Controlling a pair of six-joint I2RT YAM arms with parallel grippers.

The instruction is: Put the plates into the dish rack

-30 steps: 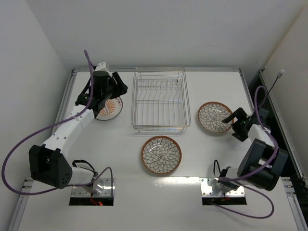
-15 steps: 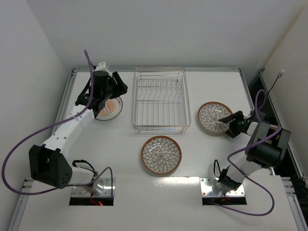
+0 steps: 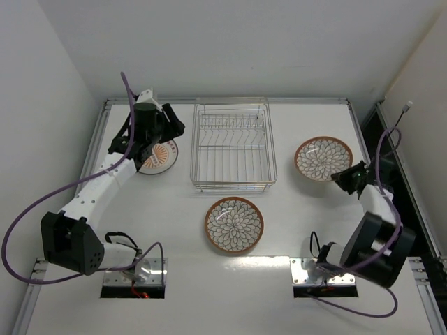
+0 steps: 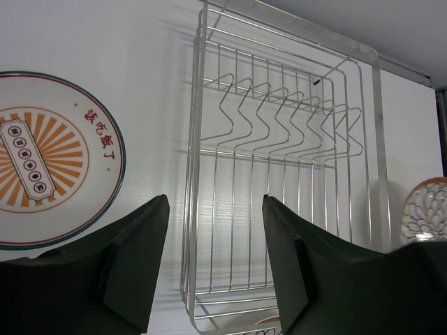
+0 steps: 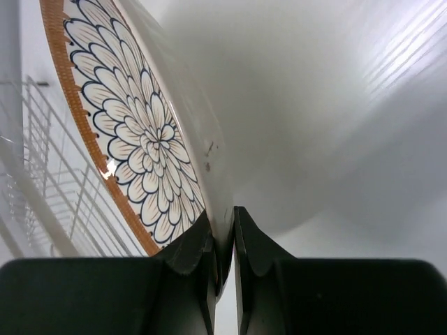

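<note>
Overhead view: the dish rack [image 3: 234, 145] stands at mid-counter with no plate in any slot, so loading has not been completed for a single item and all three plates remain outstanding. The centre plate [image 3: 234, 225] lies flat on the counter [image 3: 307, 223] just in front of the rack, untouched by either arm. The sunburst plate [image 3: 159, 156] lies left of the rack, partly under the left pincer [image 3: 145, 150]. The right-hand plate [image 3: 323, 158] sits right of the rack, with the right pincer [image 3: 346, 176] at its near right rim. Left wrist view: the left pincer [image 4: 215, 202] is spread wide and holds nothing; the sunburst plate [image 4: 49, 160] lies flat to the left of the fingers, apart from them, and the rack [image 4: 279, 160] lies ahead. Right wrist view: the right pincer [image 5: 222, 241] is pressed onto the rim of the right-hand plate [image 5: 140, 132], which is tilted only slightly; it appears raised off the counter. Rack wires [image 5: 42, 174] show beyond it. Judgement: first transfer is under way, insertion pending.
</note>
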